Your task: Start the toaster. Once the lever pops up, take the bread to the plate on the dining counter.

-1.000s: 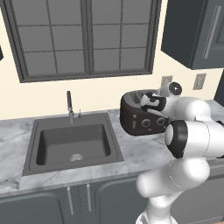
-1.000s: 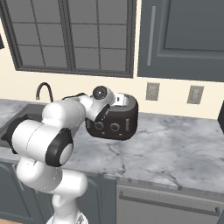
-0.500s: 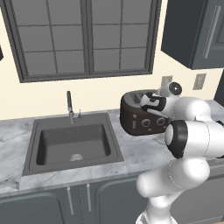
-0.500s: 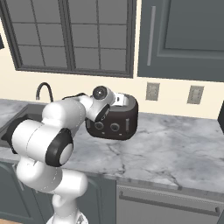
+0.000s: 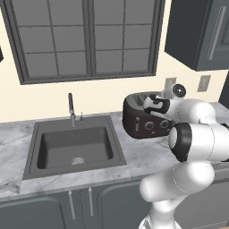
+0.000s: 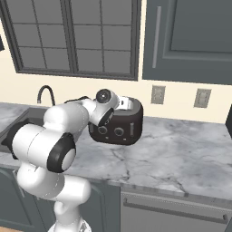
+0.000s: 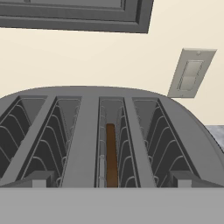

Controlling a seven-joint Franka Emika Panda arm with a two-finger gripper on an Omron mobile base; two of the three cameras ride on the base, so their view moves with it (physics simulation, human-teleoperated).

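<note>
Gripper [image 7: 112,186] wide open, empty, unmoved since earlier | toaster [image 5: 145,117] on marble worktop [image 6: 181,158], just below gripper | bread [image 7: 111,153] apparently edge-on inside third slot

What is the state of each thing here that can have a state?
toaster: upright on the counter, slots facing up.
bread: standing on edge, down inside the third slot from the left in the hand view.
gripper: open, above the toaster.
sink: no water running from the tap.

Toaster [image 6: 124,124] dark brown-black; bread [image 7: 111,153] brown; worktop [image 6: 181,154] grey-veined marble.
</note>
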